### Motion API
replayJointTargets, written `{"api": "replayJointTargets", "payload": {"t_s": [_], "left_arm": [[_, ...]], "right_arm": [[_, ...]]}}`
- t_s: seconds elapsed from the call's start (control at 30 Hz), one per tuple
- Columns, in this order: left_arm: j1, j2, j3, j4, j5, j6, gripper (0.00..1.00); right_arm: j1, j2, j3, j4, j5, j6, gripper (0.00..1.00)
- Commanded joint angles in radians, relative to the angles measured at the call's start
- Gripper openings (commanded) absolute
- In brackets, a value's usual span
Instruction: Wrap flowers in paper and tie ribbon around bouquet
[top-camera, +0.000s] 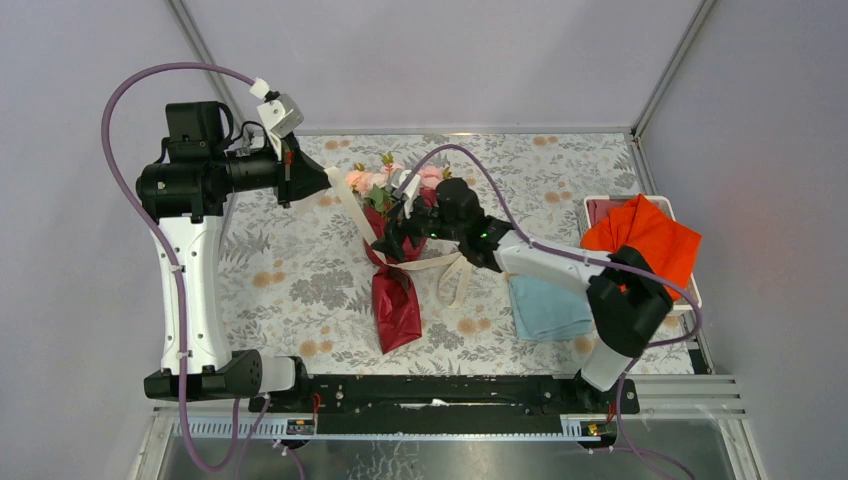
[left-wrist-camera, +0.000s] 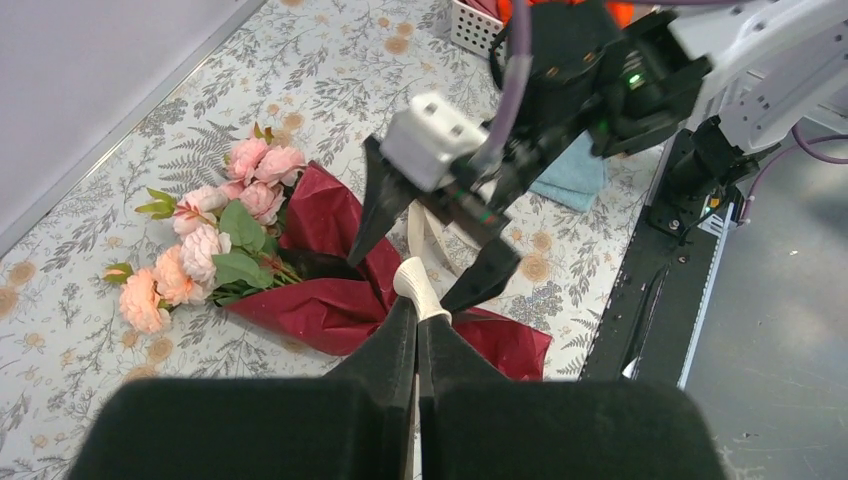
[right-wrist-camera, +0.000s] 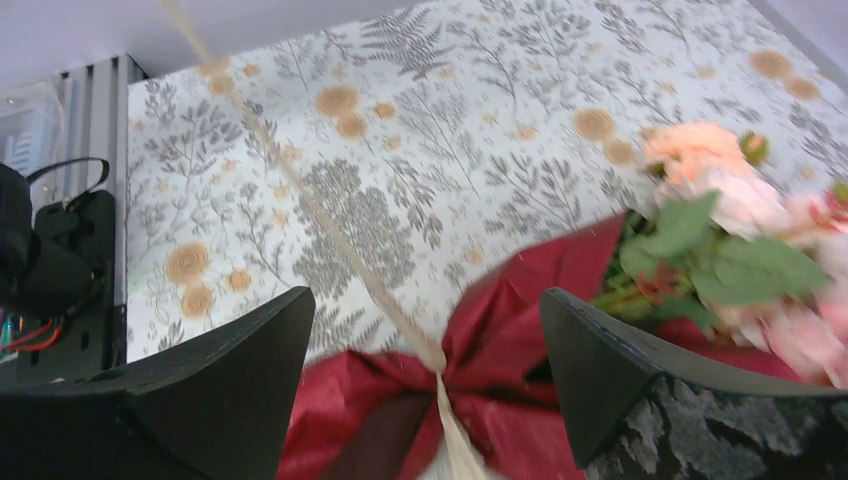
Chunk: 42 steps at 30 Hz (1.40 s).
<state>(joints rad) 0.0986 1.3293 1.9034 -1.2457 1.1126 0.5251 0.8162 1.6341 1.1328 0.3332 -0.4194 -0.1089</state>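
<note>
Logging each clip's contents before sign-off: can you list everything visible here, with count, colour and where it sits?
flowers: one bunch, pink and peach with green leaves, sticking out of the paper's far end
paper: one sheet, dark red, wrapped around the stems as a cone, mid table
ribbon: one, cream, around the cone's waist, one end pulled up to the left
blue cloth: one, light blue, folded, right of the cone
orange cloth: one, orange-red, in the basket
basket: one, white, right edge
tablecloth: one, pale with grey ferns and orange blossoms, covering the table
left end effector: one, black, shut on the ribbon
right end effector: one, black, open, straddling the ribbon's raised end
</note>
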Motion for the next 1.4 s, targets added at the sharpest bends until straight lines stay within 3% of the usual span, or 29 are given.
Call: {"api": "replayJointTargets", "payload": {"t_s": [0.0,0.07,0.13,0.23,0.3,0.37,0.43,0.5,0.53,0.63,0.7,0.77,0.83,0.97,1.07,1.2,1.37], "left_arm": [[-0.005,-0.026,0.010,-0.020,0.007,-0.020,0.00],[-0.005,-0.028,0.014,-0.022,-0.009,-0.020,0.00],[-0.005,-0.028,0.017,-0.029,-0.025,-0.018,0.00],[-0.005,-0.027,0.019,-0.037,-0.056,-0.019,0.00],[-0.004,-0.034,0.007,-0.050,-0.130,-0.013,0.00],[-0.002,-0.063,-0.068,-0.076,-0.268,0.069,0.00],[0.002,-0.135,-0.309,-0.012,-0.483,0.113,0.00],[0.002,-0.213,-0.612,0.098,-0.686,0.166,0.37],[0.000,-0.254,-0.745,0.162,-0.762,0.184,0.49],[-0.004,-0.355,-0.976,0.180,-0.799,0.264,0.80],[-0.010,-0.418,-0.994,0.151,-0.719,0.322,0.91],[-0.012,-0.478,-0.984,0.201,-0.622,0.338,0.94],[-0.011,-0.544,-0.998,0.337,-0.527,0.263,0.94],[-0.035,-0.638,-1.153,0.763,-0.335,-0.098,0.96],[-0.120,-0.649,-1.318,1.091,-0.383,-0.270,0.99],[-0.247,-0.516,-1.394,1.270,-0.454,-0.236,0.99],[-0.265,-0.365,-1.471,1.565,-0.375,-0.248,0.99]], "right_arm": [[0.027,0.118,0.105,0.195,-0.061,0.044,0.88],[0.027,0.144,0.118,0.201,-0.078,0.062,0.77],[0.027,0.158,0.120,0.207,-0.072,0.079,0.60],[0.028,0.165,0.108,0.211,-0.038,0.102,0.18],[0.026,0.154,0.095,0.198,0.038,0.116,0.00],[0.023,0.143,0.090,0.168,0.094,0.139,0.00],[0.020,0.140,0.103,0.122,0.140,0.169,0.00],[0.021,0.146,0.131,0.062,0.173,0.224,0.00],[0.021,0.153,0.147,0.030,0.177,0.275,0.00],[0.023,0.168,0.176,-0.047,0.155,0.389,0.00],[0.026,0.167,0.173,-0.063,0.148,0.434,0.00],[0.028,0.160,0.153,-0.053,0.156,0.456,0.00],[0.029,0.149,0.128,-0.028,0.163,0.480,0.00],[0.031,0.140,0.121,-0.031,0.153,0.532,0.00],[0.032,0.131,0.128,-0.040,0.161,0.576,0.00],[0.032,0.121,0.125,-0.045,0.184,0.606,0.00],[0.033,0.119,0.090,-0.003,0.189,0.643,0.00]]}}
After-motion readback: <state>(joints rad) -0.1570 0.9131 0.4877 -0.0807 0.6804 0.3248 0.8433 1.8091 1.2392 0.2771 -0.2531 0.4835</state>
